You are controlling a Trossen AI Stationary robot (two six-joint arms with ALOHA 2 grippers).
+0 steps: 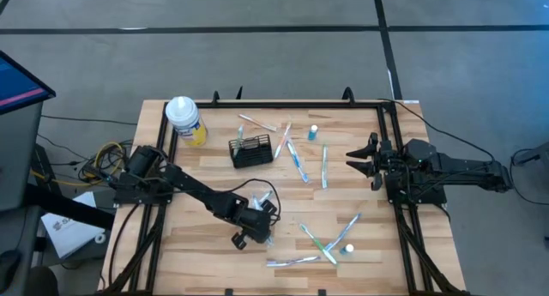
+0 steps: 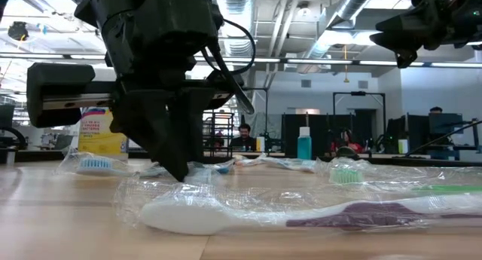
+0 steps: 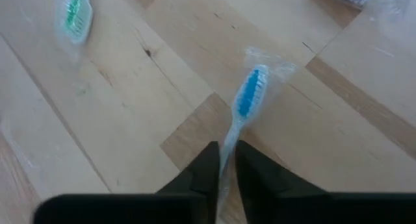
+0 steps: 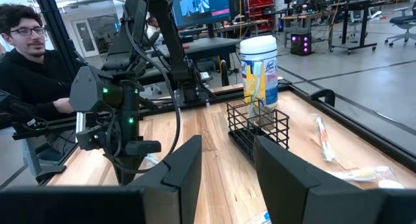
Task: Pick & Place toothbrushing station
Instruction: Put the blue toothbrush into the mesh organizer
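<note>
The black wire-mesh caddy (image 1: 250, 150) stands on its base on the wooden table (image 1: 214, 172), left of the middle; it also shows in the right wrist view (image 4: 257, 126). My left gripper (image 1: 256, 231) is down at the table near its front middle, shut on a clear-wrapped toothbrush with blue bristles (image 3: 249, 91). My right gripper (image 1: 357, 159) is open and empty, raised over the table's right side, well away from the caddy. My left gripper pinches the wrapped toothbrush's handle (image 3: 227, 145) between its two fingers, below the bristle head. The fingers (image 2: 175, 158) point down from above, and the handle runs out from between them. The brush's head (image 3: 250, 87) lies on the table in its wrapper.
A yellow canister with a white lid (image 1: 185, 120) stands at the far left. Several wrapped toothbrushes lie about the middle (image 1: 296, 159) and near the front right (image 1: 330, 244). A small teal bottle (image 1: 313, 131) stands behind them. A person (image 4: 26, 62) sits beyond the table's left edge.
</note>
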